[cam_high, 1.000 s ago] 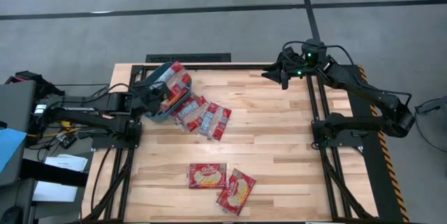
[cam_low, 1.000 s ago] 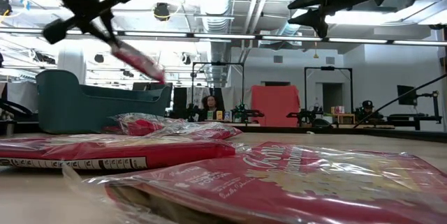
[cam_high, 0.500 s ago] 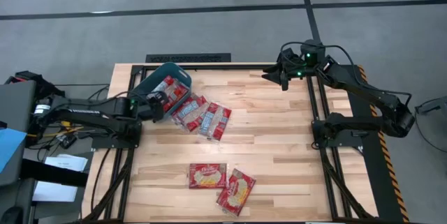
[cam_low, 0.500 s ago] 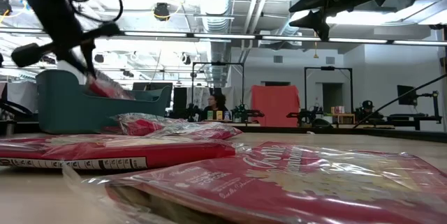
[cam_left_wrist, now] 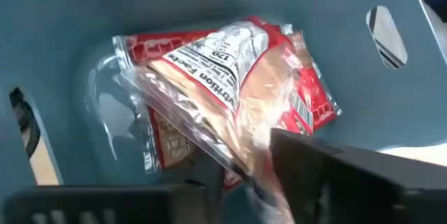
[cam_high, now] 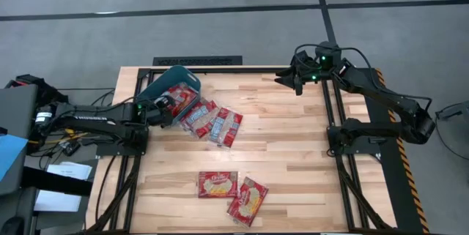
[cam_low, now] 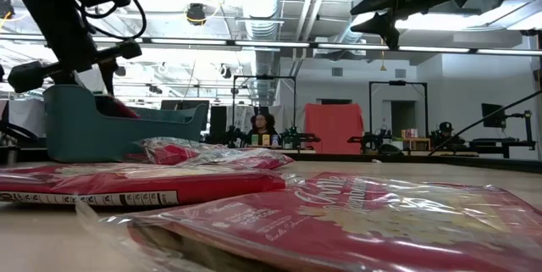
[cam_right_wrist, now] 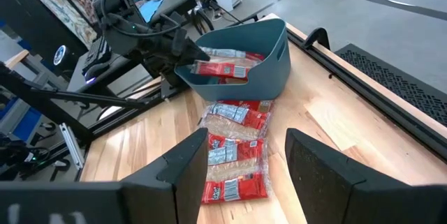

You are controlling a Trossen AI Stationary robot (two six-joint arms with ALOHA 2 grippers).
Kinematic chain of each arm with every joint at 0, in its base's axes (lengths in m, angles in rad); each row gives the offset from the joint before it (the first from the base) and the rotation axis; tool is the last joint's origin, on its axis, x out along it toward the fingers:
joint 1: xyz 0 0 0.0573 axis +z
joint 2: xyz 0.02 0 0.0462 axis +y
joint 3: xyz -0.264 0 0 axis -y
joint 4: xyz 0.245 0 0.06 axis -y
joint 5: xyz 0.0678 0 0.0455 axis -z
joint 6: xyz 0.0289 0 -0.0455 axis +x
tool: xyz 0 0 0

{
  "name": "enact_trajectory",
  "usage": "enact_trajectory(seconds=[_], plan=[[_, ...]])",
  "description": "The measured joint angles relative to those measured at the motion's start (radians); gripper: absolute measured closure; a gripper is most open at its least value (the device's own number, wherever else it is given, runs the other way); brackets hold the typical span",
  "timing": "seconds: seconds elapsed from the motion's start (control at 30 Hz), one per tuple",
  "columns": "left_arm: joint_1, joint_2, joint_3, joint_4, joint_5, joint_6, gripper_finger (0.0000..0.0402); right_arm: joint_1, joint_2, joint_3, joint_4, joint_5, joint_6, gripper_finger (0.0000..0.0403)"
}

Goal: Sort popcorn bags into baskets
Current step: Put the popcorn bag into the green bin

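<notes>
jaws of the left gripper (cam_high: 167, 105) release a flat red popcorn packet (cam_left_wrist: 230, 91) inside the teal-blue rectangular plastic bin (cam_high: 163, 83). right gripper (cam_high: 287, 79), jaws spread, hovers well apart from the bin, above the far edge of the wooden table (cam_high: 293, 162). three red packets (cam_high: 214, 123) lie just beside the bin; two more (cam_high: 233, 192) lie well apart from it.

popcorn bags (cam_high: 218, 184): red, cream-orange label | bin (cam_high: 170, 81): teal-blue | table (cam_high: 293, 162): light wood
</notes>
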Motion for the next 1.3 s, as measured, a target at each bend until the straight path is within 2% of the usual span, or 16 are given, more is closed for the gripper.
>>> enact_trajectory(seconds=[0.27, 0.47, 0.9, 1.1, 1.2, 1.3], plan=[[0.078, 0.000, 0.001, 0.016, -0.022, 0.108, 0.0163, 0.028, 0.000, 0.000, -0.001, 0.000, -0.006, 0.0184], [0.128, 0.000, 0.025, 0.015, -0.022, 0.169, 0.0116, 0.032, 0.000, 0.000, -0.024, 0.000, -0.006, 0.0189], [0.144, 0.000, 0.143, 0.016, -0.022, 0.323, 0.0109, 0.031, 0.000, 0.000, -0.037, 0.000, -0.033, 0.0182], [0.144, 0.000, 0.176, -0.032, -0.016, 0.317, 0.0109, 0.032, 0.000, 0.000, -0.037, -0.009, -0.035, 0.0186], [0.142, 0.000, 0.185, 0.049, 0.006, 0.389, 0.0109, 0.054, 0.000, 0.000, -0.043, -0.026, -0.066, 0.0184], [0.142, 0.000, 0.185, 0.219, 0.070, 0.550, 0.0109, 0.113, 0.015, 0.000, -0.087, 0.017, -0.141, 0.0182]])
